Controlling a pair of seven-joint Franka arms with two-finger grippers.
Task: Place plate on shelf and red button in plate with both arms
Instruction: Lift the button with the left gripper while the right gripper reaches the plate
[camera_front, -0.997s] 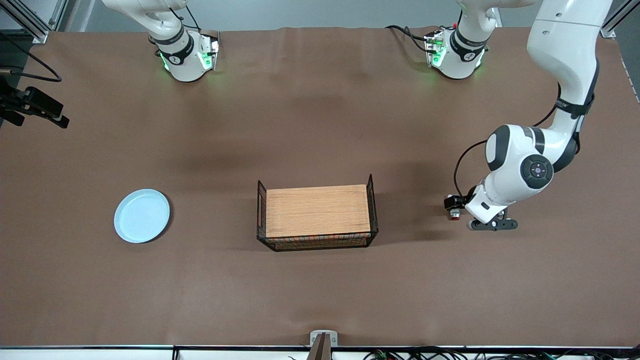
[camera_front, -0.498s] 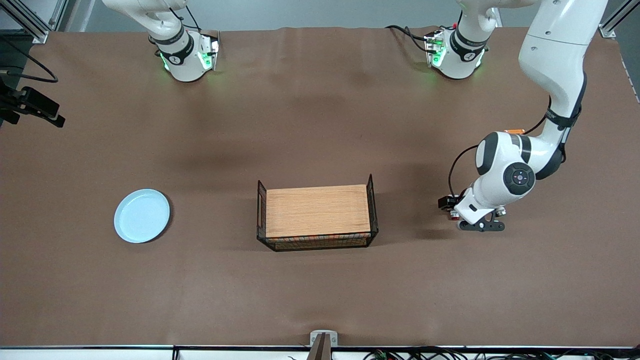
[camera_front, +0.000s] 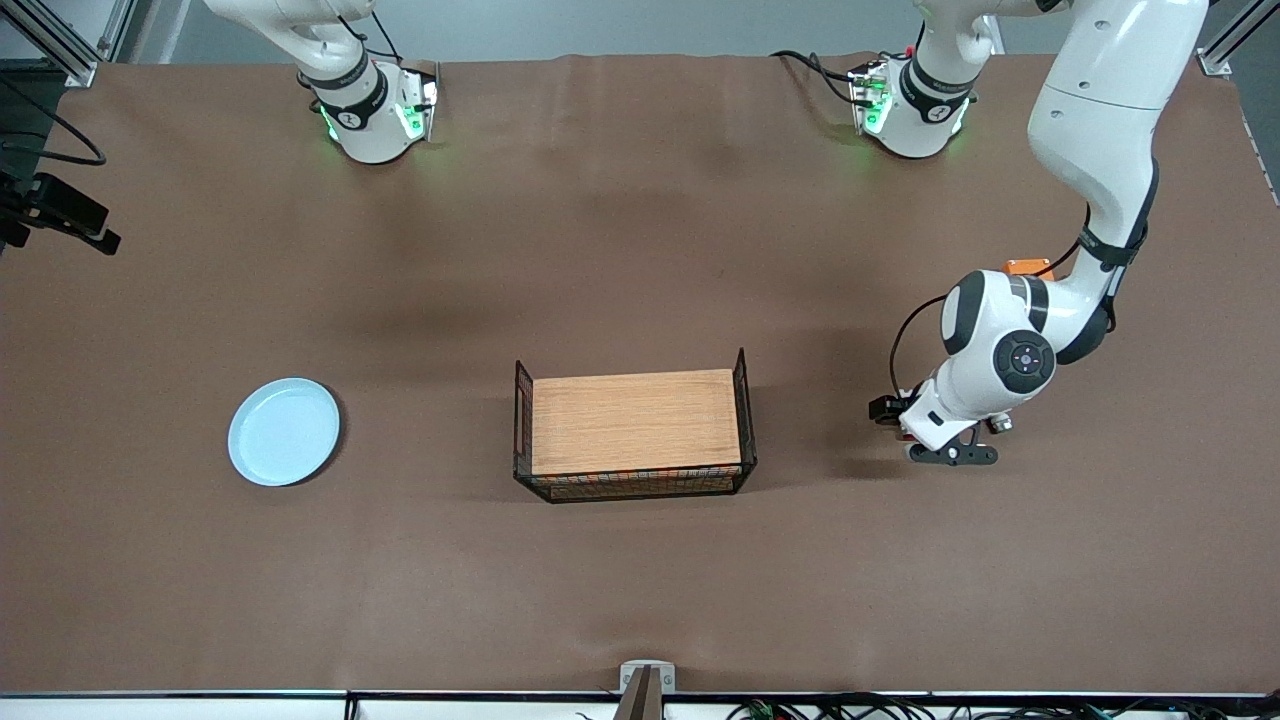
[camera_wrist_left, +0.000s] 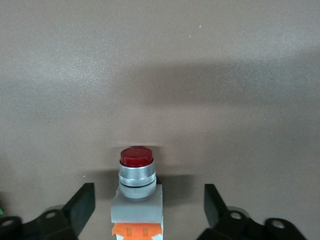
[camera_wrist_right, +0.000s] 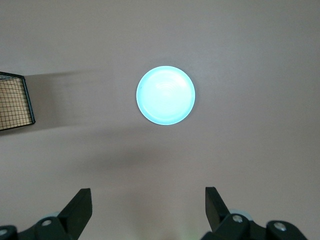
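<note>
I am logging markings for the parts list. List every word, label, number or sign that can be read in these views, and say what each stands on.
No text can be read in any view.
The dark bands on the two arm bases carry small white marks, too small to read.
The red button, the plate and the wire basket with its wooden board show no lettering.

Open brown table (camera_front: 620, 250) surrounds the plate (camera_front: 284, 431) on every side, so a gripper could come at its rim from any direction. The wire basket (camera_front: 634, 425) with its wooden board stands mid-table between plate and red button (camera_wrist_left: 136, 172). Bare gaps flank the button inside the left gripper's (camera_wrist_left: 149, 202) spread fingers, seemingly without contact.
</note>
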